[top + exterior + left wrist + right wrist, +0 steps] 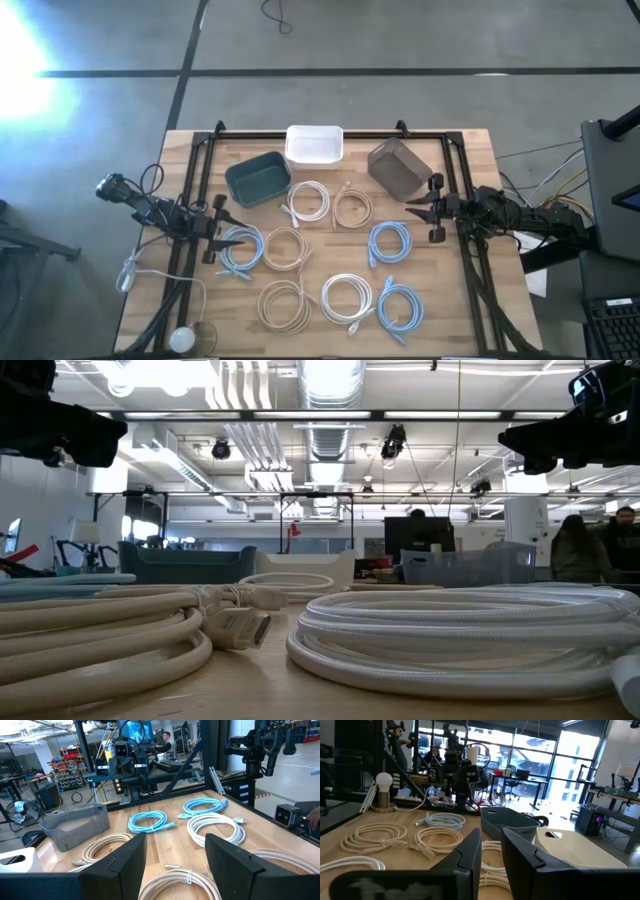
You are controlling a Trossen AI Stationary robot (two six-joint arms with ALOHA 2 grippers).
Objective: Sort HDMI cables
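Eight coiled HDMI cables lie on the wooden worktop [460, 300], spread out and apart from each other. We count three light blue ones: one [241, 249] just beside the left claw [216, 229], one [390, 241] near the right claw [429, 208], and one [400, 306] by the front edge. Two white ones [308, 202] [347, 297] and three tan ones [352, 209] [285, 248] [284, 304] lie between them.

At the back of the worktop stand three bins in a row: a dark teal bin [257, 179], a white bin [314, 146] and a grey bin [398, 167]. No cable shows inside them.

The left claw is about half open and holds nothing. The right claw has its fingers close together with a thin gap, and it holds nothing too.

A black metal frame [330, 133] runs around the worktop. The floor [400, 50] is grey with dark lines. Across the room we see bright ceiling lights, pipes, desks with screens, big windows and a few people far off. A lamp [383, 792] with a round bulb stands at the worktop's corner, with a loose white cord [130, 272] near it.
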